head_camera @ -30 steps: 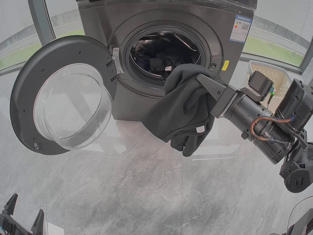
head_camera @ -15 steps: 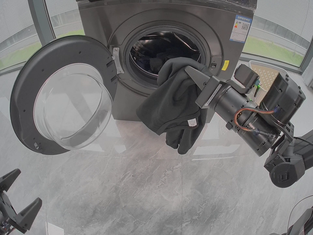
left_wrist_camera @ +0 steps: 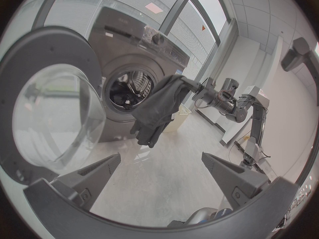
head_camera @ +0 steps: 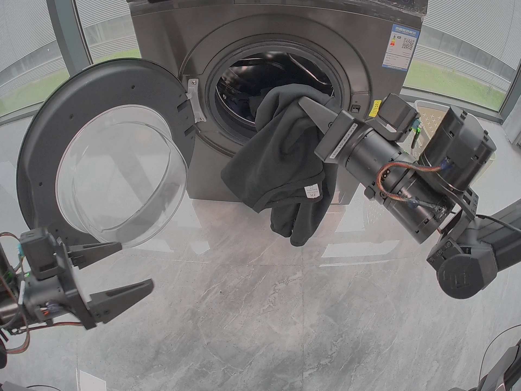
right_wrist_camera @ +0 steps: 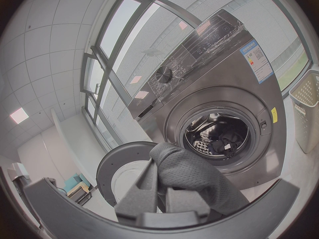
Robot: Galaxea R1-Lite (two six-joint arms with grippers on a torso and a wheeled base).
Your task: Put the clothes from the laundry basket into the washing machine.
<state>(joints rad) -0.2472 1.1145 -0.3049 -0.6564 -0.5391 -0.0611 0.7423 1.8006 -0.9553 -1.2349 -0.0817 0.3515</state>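
The grey washing machine (head_camera: 271, 23) stands ahead with its round door (head_camera: 103, 153) swung open to the left. Dark clothes (head_camera: 244, 96) lie inside the drum. My right gripper (head_camera: 310, 109) is shut on a dark grey garment (head_camera: 277, 164), which hangs just in front of the drum opening, its lower end dangling above the floor. The same garment (right_wrist_camera: 189, 173) drapes over the fingers in the right wrist view, and it (left_wrist_camera: 159, 107) hangs before the machine (left_wrist_camera: 133, 50) in the left wrist view. My left gripper (head_camera: 122, 270) is open over the floor at the lower left, holding nothing.
A beige laundry basket (head_camera: 434, 116) stands on the floor right of the machine, partly behind my right arm; the basket (right_wrist_camera: 307, 110) also appears in the right wrist view. Windows run behind the machine. Grey marble floor (head_camera: 244, 310) lies open in front.
My right gripper has carried the garment left, closer to the drum opening. My left gripper has moved further into view at the lower left and turned toward the machine.
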